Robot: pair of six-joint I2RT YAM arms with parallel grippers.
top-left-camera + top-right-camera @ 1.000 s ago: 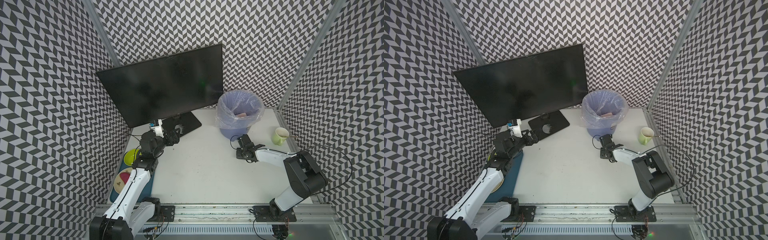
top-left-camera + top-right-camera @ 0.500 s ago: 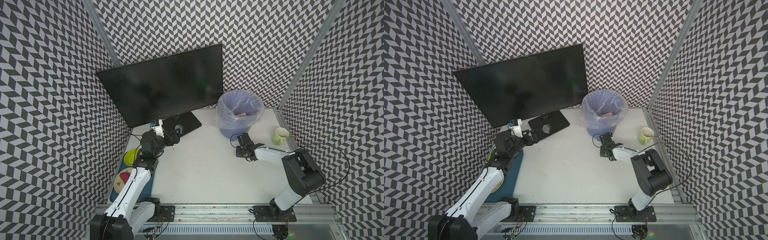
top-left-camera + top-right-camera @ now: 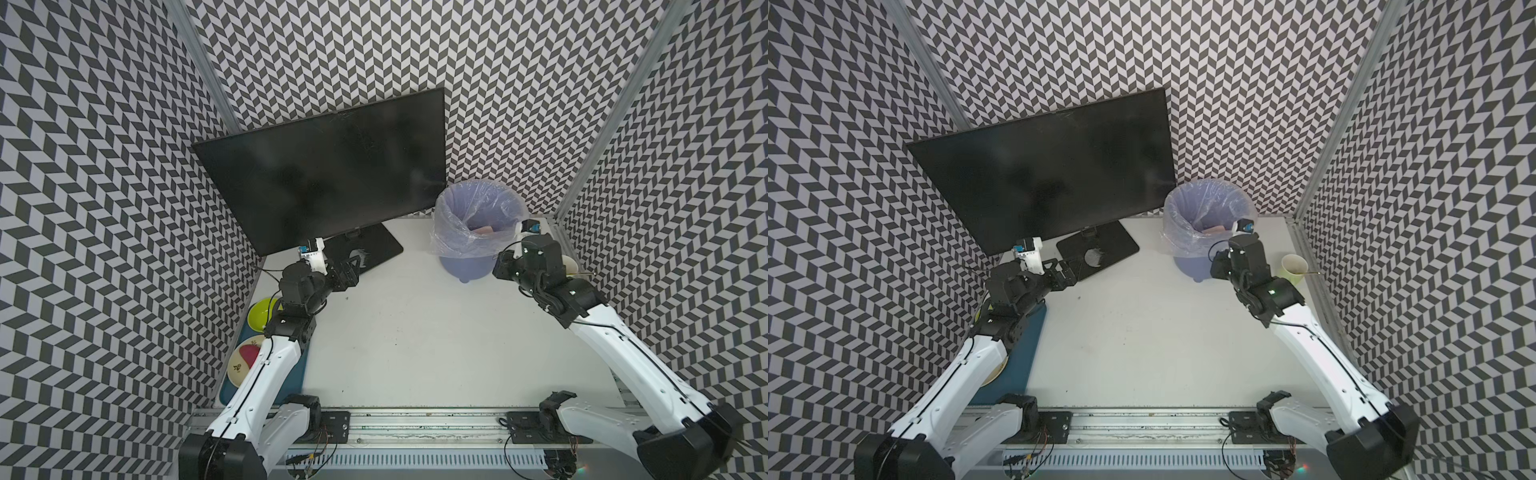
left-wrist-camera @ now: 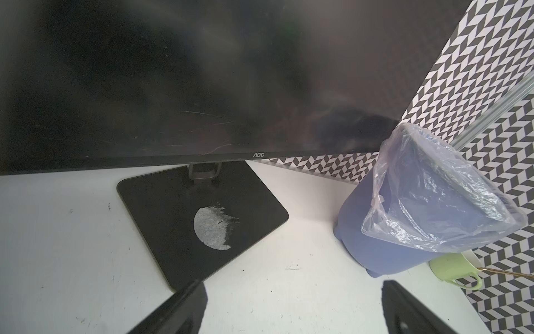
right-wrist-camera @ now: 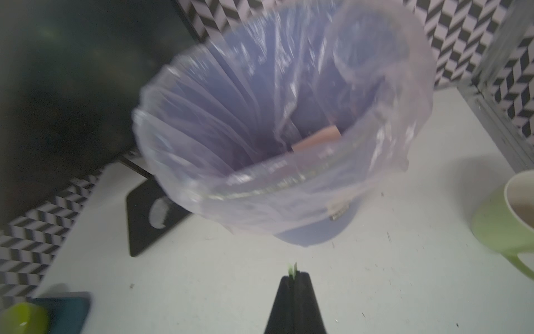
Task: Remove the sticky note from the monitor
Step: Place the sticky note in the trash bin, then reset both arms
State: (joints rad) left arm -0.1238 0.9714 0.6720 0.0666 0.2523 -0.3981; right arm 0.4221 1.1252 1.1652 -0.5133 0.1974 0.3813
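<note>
The rail is nearest me, with both arms mounted on it and reaching away over the white table. A blue tray runs along the near-left table edge. It carries a plate with a red patch and a lime bowl, both partly under the left arm.

The left gripper has its jaws spread wide with nothing between them. It hangs well above the table at the near corner of the monitor base. One finger overlaps the base edge in the wrist view, but doesn't touch it.

The right gripper has its jaws clamped together on a thin green sliver that pokes out past the tips. It looks like paper seen edge-on, but too little shows to call it the note, and that wrist view is blurred. In both top views the gripper hangs at the near-right side of the bin, between the bin and the cup.

The bin is blue and upright, with a clear bag folded over its rim. It stands just right of the monitor's lower corner. Something flat and pink lies inside it. The cup is pale green, near the right table edge, with a thin stick resting in it.

The monitor is furthest back, upright at the rear left and turned at an angle. Its screen is dark, with scratches near the bottom bezel. The base is flat black with a silvery mark. Chevron walls stand behind.
</note>
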